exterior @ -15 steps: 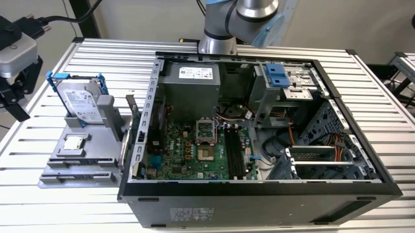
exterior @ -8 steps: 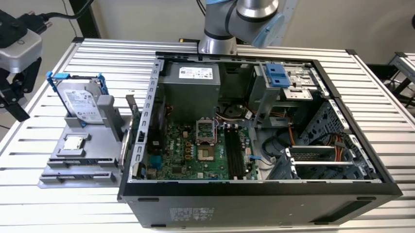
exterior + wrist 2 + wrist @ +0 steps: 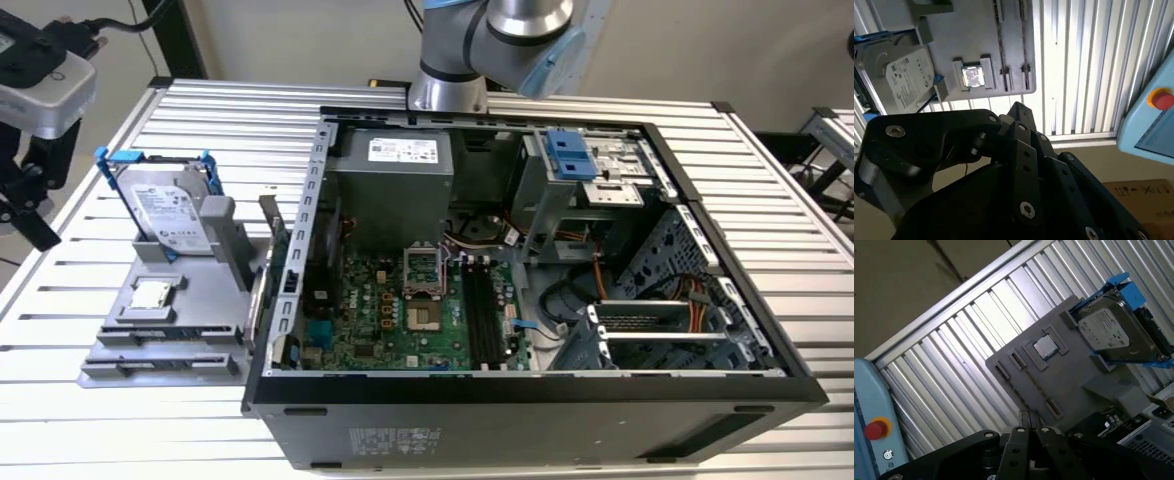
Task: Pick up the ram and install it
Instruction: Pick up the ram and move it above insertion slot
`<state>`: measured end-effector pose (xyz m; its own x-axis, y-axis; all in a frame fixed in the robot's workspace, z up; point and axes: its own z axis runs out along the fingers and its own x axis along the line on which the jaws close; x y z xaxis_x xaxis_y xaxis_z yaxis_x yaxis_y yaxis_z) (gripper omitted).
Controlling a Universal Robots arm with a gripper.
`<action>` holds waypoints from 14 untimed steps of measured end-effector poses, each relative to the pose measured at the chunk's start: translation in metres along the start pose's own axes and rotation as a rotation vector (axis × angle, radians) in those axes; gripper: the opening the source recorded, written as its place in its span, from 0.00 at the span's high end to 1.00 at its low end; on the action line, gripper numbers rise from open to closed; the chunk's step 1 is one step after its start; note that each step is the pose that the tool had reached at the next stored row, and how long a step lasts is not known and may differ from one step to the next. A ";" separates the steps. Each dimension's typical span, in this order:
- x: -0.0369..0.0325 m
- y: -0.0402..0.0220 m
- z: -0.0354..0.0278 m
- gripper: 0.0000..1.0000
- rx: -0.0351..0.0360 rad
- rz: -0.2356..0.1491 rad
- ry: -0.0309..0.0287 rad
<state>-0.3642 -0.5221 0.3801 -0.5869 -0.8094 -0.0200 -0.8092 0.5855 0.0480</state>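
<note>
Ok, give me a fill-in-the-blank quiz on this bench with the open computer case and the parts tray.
1. The silver boxy hard drive stands in a ___ plastic bracket.
2. The small square silver processor chip lies on the grey tray, at the exterior view's ___ of the open black computer case.
3. In both wrist views, the round button on the pale blue box is ___.
Missing words: blue; left; red.
</note>
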 end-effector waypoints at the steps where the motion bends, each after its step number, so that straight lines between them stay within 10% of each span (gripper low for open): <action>1: 0.0000 0.0000 0.0000 1.00 -0.0002 -0.014 0.0006; 14: 0.0000 0.0000 0.0000 1.00 0.0003 -0.112 0.0069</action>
<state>-0.3642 -0.5221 0.3801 -0.4922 -0.8703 -0.0184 -0.8700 0.4910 0.0456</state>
